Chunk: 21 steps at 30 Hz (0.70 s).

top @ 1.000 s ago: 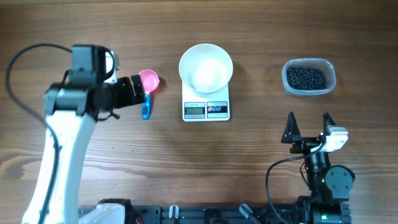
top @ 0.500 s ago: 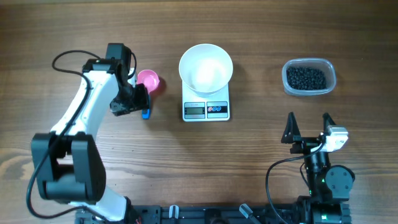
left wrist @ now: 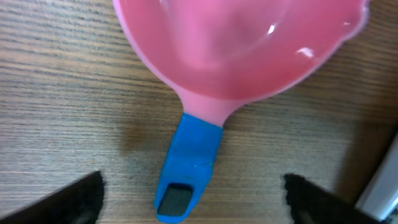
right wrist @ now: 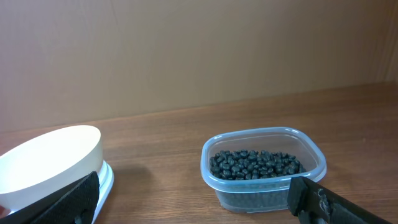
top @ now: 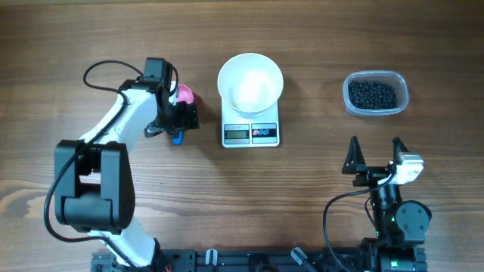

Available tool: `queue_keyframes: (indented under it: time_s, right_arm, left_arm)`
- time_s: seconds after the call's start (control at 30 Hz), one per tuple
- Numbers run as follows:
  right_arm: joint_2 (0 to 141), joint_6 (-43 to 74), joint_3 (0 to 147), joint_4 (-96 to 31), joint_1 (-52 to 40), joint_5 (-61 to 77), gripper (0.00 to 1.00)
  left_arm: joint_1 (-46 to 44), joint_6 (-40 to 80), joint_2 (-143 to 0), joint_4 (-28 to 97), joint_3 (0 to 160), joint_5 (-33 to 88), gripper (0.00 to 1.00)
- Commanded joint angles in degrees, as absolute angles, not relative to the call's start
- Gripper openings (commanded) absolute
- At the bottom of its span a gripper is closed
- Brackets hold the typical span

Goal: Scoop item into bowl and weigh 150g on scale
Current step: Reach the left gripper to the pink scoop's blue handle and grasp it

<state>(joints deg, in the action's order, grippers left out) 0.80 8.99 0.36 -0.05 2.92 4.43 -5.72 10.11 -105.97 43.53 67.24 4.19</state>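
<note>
The bowl (top: 250,81) is seated on the scale (top: 251,133), and the item (top: 371,94) is heaped in a clear tub (top: 402,85) right of the scale. Left of the scale, a pink scoop (left wrist: 236,50) is straddled untouched by the wide-open left gripper (top: 178,122). The right gripper (top: 375,155) is held open right of the scale, nearer the robot.

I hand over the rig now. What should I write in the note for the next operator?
Left gripper: jaws open, over the blue handle of the pink scoop, not gripping.
Right gripper: jaws open, empty, apart from all the things.
Bowl: empty, on the scale.
Beans: in the clear tub, far right.
Done: nothing scooped yet.
To do: grip scoop, move beans into bowl until the scale shows the target.
</note>
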Motion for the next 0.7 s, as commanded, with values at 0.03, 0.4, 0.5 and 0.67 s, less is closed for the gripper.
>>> queue_keyframes:
  time_s: [0.03, 0.4, 0.5, 0.67]
  right_arm:
    - [0.5, 9.1, 0.3, 0.1, 2.7, 3.9, 1.0]
    - [0.5, 9.1, 0.3, 0.1, 2.7, 3.9, 1.0]
    - [0.5, 9.1, 0.3, 0.1, 2.7, 3.9, 1.0]
    - [0.5, 9.1, 0.3, 0.1, 2.7, 3.9, 1.0]
  left_arm:
    - [-5.8, 9.4, -106.7, 42.2, 66.1, 4.3, 1.0]
    - [-5.8, 9.5, -106.7, 36.6, 63.1, 4.2, 1.0]
    - [-5.8, 9.5, -106.7, 33.4, 60.6, 4.2, 0.93]
    - [-5.8, 9.5, -106.7, 28.2, 58.5, 4.2, 0.81]
